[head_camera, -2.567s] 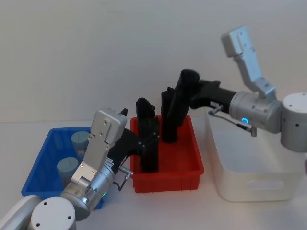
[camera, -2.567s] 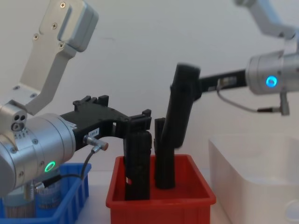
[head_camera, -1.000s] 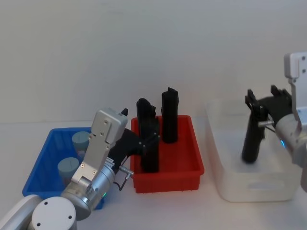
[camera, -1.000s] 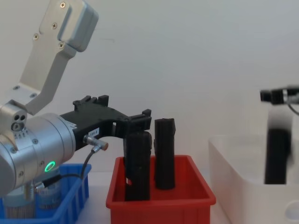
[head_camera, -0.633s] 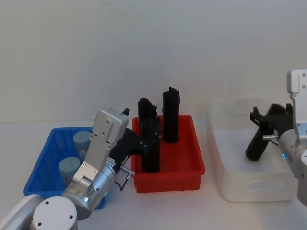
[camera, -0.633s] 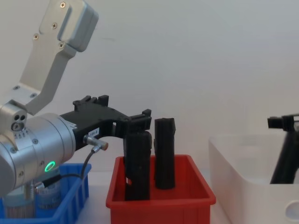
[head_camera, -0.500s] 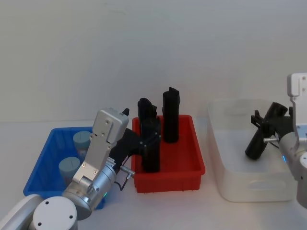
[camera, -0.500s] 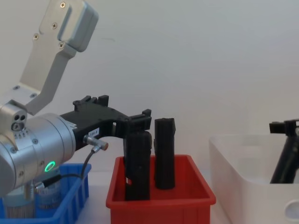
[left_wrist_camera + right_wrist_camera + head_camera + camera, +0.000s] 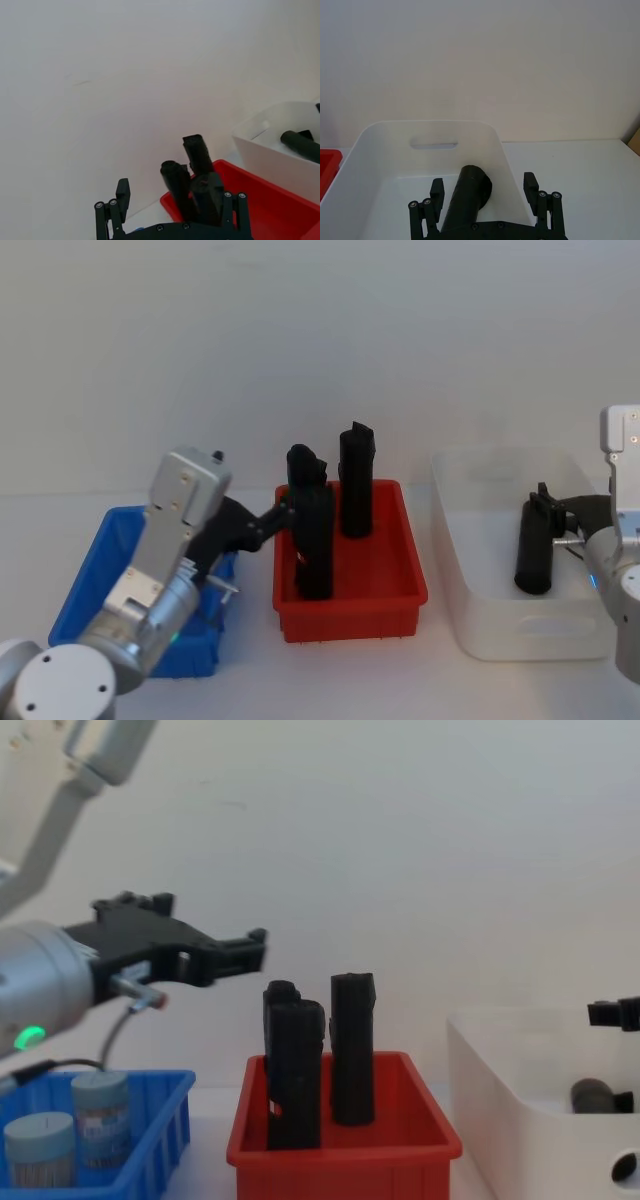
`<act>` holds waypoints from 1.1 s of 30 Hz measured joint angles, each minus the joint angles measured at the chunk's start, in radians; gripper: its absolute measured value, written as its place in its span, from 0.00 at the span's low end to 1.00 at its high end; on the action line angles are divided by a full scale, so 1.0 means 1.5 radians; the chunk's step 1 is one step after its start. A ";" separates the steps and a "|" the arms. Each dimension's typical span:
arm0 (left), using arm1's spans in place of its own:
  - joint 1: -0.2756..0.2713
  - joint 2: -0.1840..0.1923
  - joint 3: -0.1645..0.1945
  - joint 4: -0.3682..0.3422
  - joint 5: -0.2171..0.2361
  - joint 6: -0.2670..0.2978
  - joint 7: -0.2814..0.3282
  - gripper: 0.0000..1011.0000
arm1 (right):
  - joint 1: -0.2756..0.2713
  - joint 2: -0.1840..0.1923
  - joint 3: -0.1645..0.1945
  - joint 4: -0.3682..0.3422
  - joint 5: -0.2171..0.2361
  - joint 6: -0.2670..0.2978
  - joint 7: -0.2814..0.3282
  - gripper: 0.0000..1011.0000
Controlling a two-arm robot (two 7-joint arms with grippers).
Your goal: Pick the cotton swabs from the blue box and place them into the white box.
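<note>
Two tubs of cotton swabs (image 9: 100, 1112) upright in blue box (image 9: 165, 1138), lower left of chest view. Left gripper (image 9: 245, 950) higher, right of them, fingers spread, empty. Advice: lower over one lid, pinch round body, lift clear of rim, carry high past black blocks (image 9: 350, 1040) in red bin (image 9: 340, 1157). White box (image 9: 500, 455) far right; right gripper (image 9: 484, 185) spread astride loose block (image 9: 533, 552) inside.

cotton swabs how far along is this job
Done: nothing; the white box holds a black block, no swabs, with the right end effector open by it. In hand: nothing; the left end effector is open, empty, by the red bin. Left: both cotton swabs sit in the blue box.
</note>
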 joint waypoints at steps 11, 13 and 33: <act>0.056 0.083 -0.049 -0.083 -0.052 0.088 0.058 0.99 | -0.001 -0.001 0.000 0.003 0.000 0.001 -0.007 0.99; 0.068 0.099 -0.059 -0.095 -0.070 0.106 0.067 0.99 | -0.001 -0.001 0.000 0.004 0.000 0.002 -0.008 0.99; 0.122 0.178 -0.119 -0.083 -0.212 0.206 0.027 0.99 | -0.002 -0.001 0.000 0.005 0.000 0.002 -0.011 0.99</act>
